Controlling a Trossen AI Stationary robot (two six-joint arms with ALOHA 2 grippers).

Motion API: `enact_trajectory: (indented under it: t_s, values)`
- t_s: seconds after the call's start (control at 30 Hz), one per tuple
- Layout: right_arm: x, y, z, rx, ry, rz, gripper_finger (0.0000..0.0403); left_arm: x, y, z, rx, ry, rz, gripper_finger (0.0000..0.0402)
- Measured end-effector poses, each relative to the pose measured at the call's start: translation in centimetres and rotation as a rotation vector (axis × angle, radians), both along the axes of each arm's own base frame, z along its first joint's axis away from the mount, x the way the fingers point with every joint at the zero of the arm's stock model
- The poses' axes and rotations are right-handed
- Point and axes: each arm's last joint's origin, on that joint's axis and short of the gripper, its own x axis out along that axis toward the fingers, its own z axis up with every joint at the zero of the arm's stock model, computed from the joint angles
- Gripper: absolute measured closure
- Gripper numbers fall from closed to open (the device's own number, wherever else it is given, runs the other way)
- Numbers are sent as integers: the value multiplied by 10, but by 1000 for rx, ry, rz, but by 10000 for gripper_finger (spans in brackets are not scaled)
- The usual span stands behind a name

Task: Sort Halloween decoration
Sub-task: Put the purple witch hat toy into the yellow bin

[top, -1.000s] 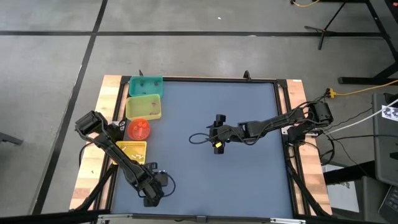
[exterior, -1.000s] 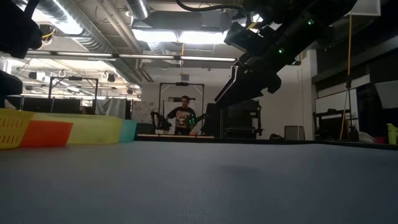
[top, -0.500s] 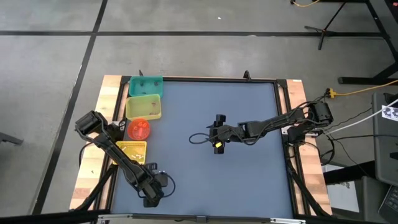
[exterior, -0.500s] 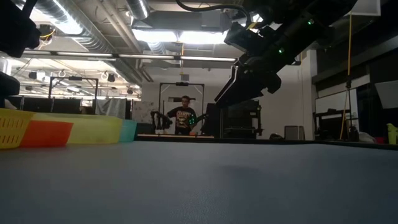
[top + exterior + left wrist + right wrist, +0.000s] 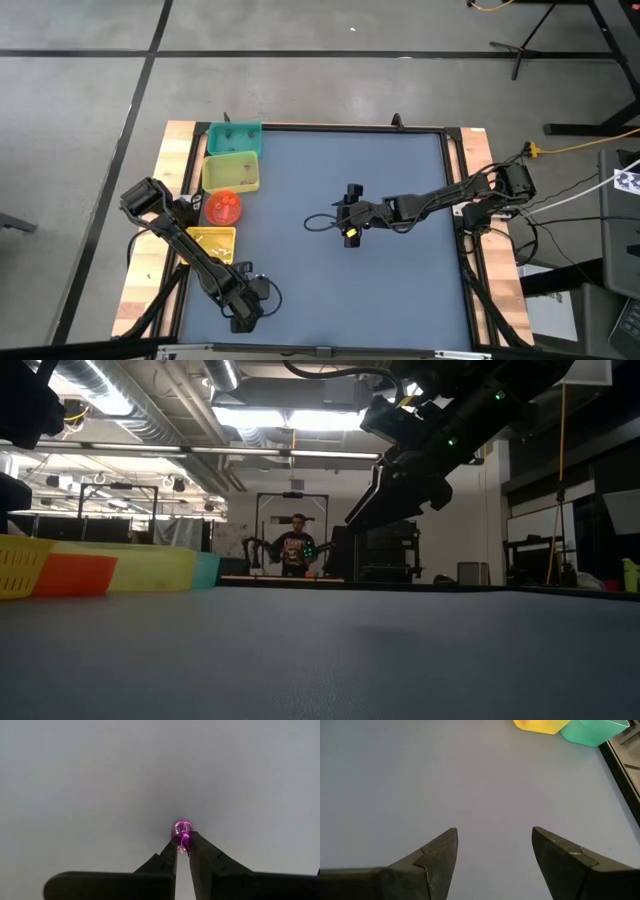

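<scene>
Four bins (image 5: 228,176) line the desk's (image 5: 330,200) left edge.
The left gripper (image 5: 243,322) sits at the near-left corner, a trinket (image 5: 182,834) between its fingers; the right gripper (image 5: 351,188) hangs over the desk's middle.

A tiny glossy purple trinket (image 5: 182,834) is sitting low in the centre of the left wrist view, pinched between two dark fingertips (image 5: 171,854) against the grey-blue mat. In the high view, orange pieces (image 5: 226,205) are showing in the red bin at left; yellowish bits (image 5: 213,245) are lying just below.
</scene>
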Motion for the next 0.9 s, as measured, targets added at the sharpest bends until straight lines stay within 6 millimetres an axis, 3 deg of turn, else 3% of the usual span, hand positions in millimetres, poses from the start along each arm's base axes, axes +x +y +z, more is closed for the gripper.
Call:
enact_trajectory:
  t_s: [0.5,0.9]
  values:
    - [0,0,0,0,0,0,148,7,11,14,-34,-36,42,385]
    - [0,0,0,0,0,0,148,38,55,16,-1,-64,209,385]
